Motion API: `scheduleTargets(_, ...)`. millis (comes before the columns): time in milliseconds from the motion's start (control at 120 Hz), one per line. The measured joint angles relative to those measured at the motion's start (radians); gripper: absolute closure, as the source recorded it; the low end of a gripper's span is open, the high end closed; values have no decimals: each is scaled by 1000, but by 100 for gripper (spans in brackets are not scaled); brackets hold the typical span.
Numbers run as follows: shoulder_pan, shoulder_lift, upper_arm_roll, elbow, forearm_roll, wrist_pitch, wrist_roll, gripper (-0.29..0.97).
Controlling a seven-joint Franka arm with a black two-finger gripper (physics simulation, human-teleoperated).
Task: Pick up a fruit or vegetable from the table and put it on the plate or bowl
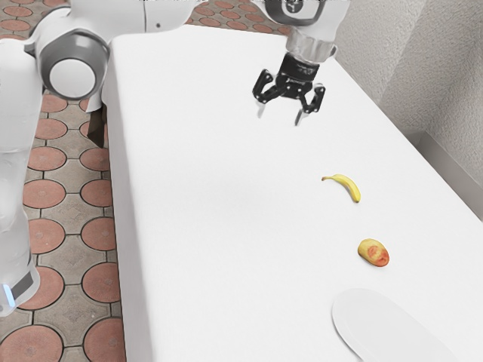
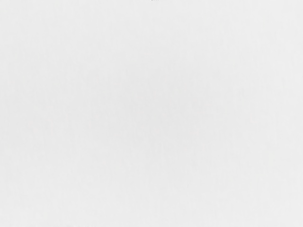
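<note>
The end effector (image 1: 281, 115) is held spread and empty above the white bench (image 1: 204, 219). The banana (image 1: 343, 185) is seen lying on the bench well apart from it, toward the exterior view's lower right, with a red-yellow fruit (image 1: 374, 253) and the plate (image 1: 385, 332) farther on.

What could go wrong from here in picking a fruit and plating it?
1. The open black gripper hangs above bare white table, apart from both fruits; closing here grasps nothing.
2. The curved yellow banana lies flat, so the fingers might scrape the table.
3. The round yellow-red fruit could roll if nudged, or roll off the flat white plate.
</note>
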Motion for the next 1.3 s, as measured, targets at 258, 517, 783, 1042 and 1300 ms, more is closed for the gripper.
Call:
scheduleTargets(258, -2, -1, -15, 1, -5, 49, -311, 0)
scheduleTargets(517, 39, 239, -174, 193, -92, 148, -494, 0)
scheduleTargets(783, 63, 423, -183, 287, -113, 409, -537, 0)
scheduleTargets(1042, -8, 373, -224, 187, -116, 561, -544, 0)
scheduleTargets(1300, -47, 367, -220, 123, -153, 642, -545, 0)
